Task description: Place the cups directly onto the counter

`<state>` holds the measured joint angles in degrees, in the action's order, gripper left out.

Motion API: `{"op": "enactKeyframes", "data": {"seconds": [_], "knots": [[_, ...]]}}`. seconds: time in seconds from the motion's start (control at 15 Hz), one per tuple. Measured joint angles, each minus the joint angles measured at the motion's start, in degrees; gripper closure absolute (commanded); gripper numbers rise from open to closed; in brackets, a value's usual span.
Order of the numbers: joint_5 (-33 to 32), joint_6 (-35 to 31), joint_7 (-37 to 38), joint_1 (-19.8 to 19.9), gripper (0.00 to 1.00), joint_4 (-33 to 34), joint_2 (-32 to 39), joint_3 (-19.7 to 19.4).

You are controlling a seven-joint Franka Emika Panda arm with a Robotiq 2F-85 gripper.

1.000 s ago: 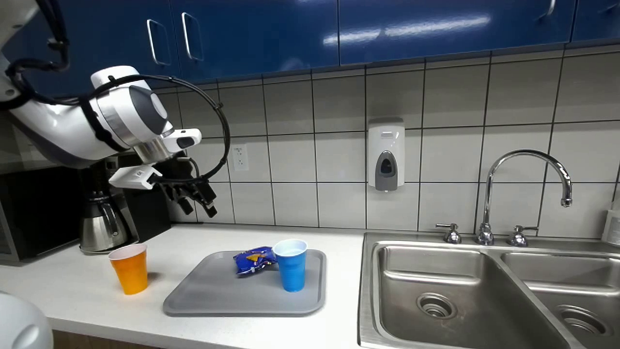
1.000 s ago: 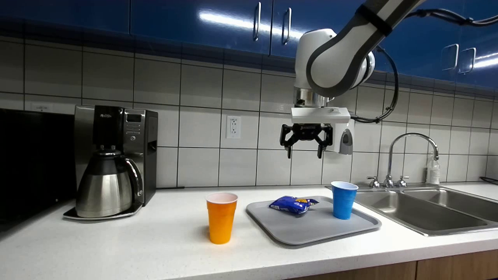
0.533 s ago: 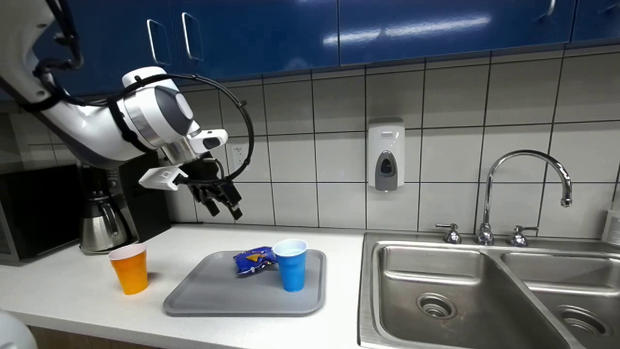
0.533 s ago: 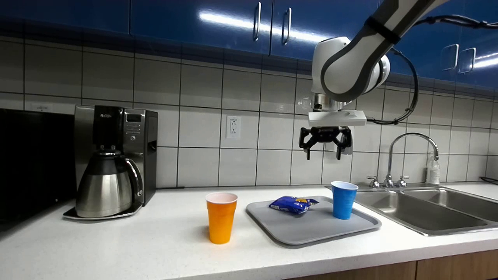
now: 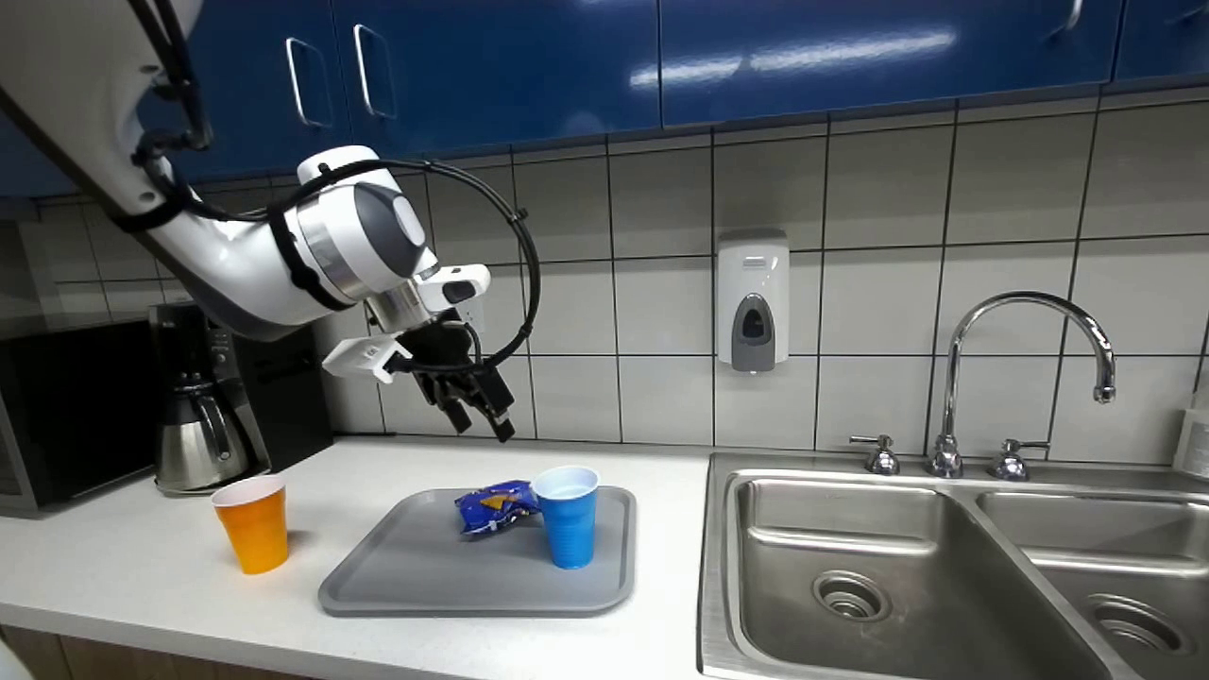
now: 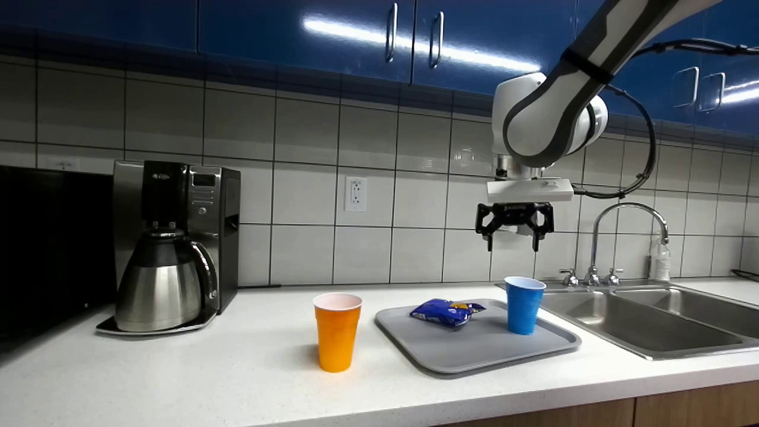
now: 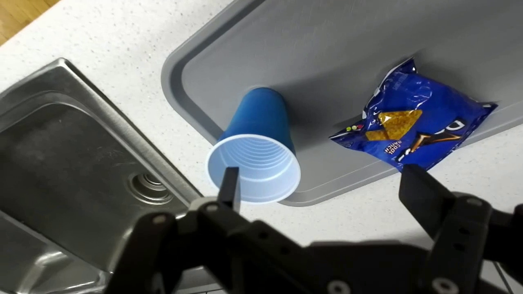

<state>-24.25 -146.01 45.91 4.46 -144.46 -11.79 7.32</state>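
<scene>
- The task is looking about half done: the orange cup (image 6: 337, 335) is standing upright directly on the bench (image 6: 178, 379), well apart from the tray (image 6: 468, 353).
- The blue cup (image 6: 524, 311) is standing upright on the tray — so gripping it, lifting it clear and setting it down on the bench are probably the steps remaining.
- The tool (image 6: 513, 245) is hanging above the tray, gaping wide and pinching nothing; it is touching neither cup.
- Counted, these are showing: one orange cup and one blue cup — two in all; one tray; one packet (image 6: 445, 312), which is lying on the tray apart from the blue cup; one sink (image 6: 646, 324) with two basins; one tool.
</scene>
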Motion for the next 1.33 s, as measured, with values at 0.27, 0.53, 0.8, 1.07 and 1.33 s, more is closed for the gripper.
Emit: {"op": "enactKeyframes", "data": {"seconds": [0.27, 0.53, 0.8, 1.07, 1.33], "knots": [[-0.7, -0.9, 0.9, 0.5, 0.00, 1.6, 3.3, -0.7], [-2.1, -1.4, 2.6, 0.5, 0.00, 4.3, 6.6, -1.6], [-4.2, -1.6, 5.3, 0.5, 0.00, 6.9, 9.6, -3.0], [-5.1, -2.0, 7.8, 0.0, 0.00, 9.1, 12.7, -4.7], [-5.1, -2.7, 9.8, -1.2, 0.00, 10.9, 16.0, -6.4]]}}
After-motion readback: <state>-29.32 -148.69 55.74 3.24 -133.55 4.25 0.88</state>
